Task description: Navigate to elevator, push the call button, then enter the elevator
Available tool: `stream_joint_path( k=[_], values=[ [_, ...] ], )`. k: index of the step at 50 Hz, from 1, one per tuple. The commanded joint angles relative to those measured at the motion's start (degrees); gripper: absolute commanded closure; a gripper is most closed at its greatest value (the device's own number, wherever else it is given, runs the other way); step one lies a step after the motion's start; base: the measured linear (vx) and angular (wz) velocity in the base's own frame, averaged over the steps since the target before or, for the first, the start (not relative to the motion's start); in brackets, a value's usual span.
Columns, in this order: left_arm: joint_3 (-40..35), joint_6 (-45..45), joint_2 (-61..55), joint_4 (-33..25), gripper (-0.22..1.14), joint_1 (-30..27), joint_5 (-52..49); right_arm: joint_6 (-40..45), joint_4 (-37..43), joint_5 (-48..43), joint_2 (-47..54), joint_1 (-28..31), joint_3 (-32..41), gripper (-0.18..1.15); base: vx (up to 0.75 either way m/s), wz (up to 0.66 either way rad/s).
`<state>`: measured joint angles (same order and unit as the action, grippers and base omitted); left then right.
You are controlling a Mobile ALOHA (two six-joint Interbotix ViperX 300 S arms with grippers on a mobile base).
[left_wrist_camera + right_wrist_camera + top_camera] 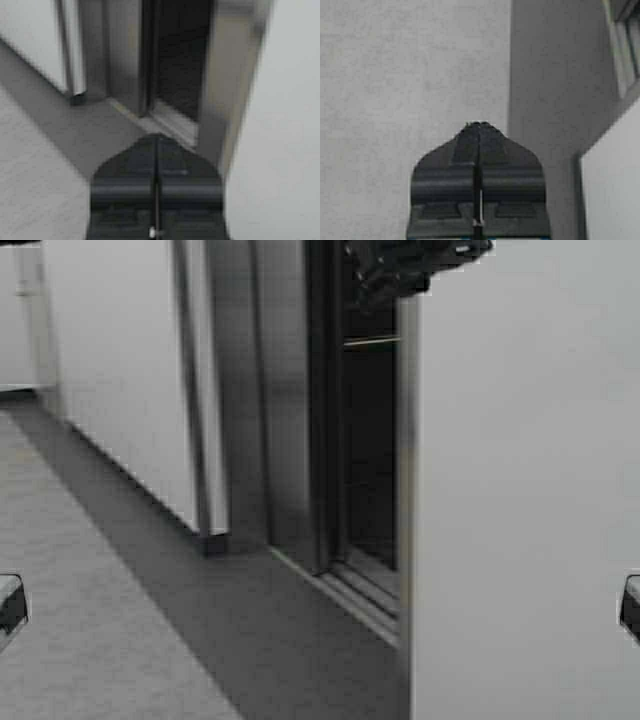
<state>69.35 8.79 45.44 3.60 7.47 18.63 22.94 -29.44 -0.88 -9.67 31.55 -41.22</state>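
The elevator (285,410) stands ahead, its brushed steel door panel set in a steel frame. To the right of the panel is a dark open gap (370,440), with a grooved sill (360,590) at floor level. The call button is out of view. A black arm (405,265) is raised at the top of the high view, beside the gap's upper right edge. My left gripper (158,136) is shut and empty, held high and pointing at the sill (170,120). My right gripper (479,124) is shut and empty, facing the grey floor, with a white wall (410,75) at the right.
A white wall (520,490) fills the right side, its near edge at the elevator's right jamb. Another white wall (110,360) runs off to the left past a steel frame post (190,390). Grey floor (90,640) lies open at the lower left.
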Motion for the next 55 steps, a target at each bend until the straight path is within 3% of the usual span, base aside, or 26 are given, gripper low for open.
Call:
stream_joint_path(
  k=[1,23,37,55],
  values=[
    [-1.3,-0.2,-0.8,0.1,0.89,-0.1,0.4,0.0,0.3,-0.8,-1.5,-0.2,1.1,0.92,-0.01,0.47],
    [-1.6,-0.1,0.1,0.1,0.89,-0.1,1.4,-0.1,0.2,-1.1,-2.3,-0.2,1.1,0.92,0.01,0.57],
    [-1.1,-0.5,0.1,0.1,0.89,-0.1,1.4,-1.1,-0.3,-6.9,-2.2,-0.6,0.9,0.92,0.03,0.54],
    [-2.3,-0.5,-1.1,0.1,0.89,-0.1,1.4,-1.8,-0.3,-13.4,-0.3,-8.3,-0.4,0.92,0.09,0.39]
  ],
)
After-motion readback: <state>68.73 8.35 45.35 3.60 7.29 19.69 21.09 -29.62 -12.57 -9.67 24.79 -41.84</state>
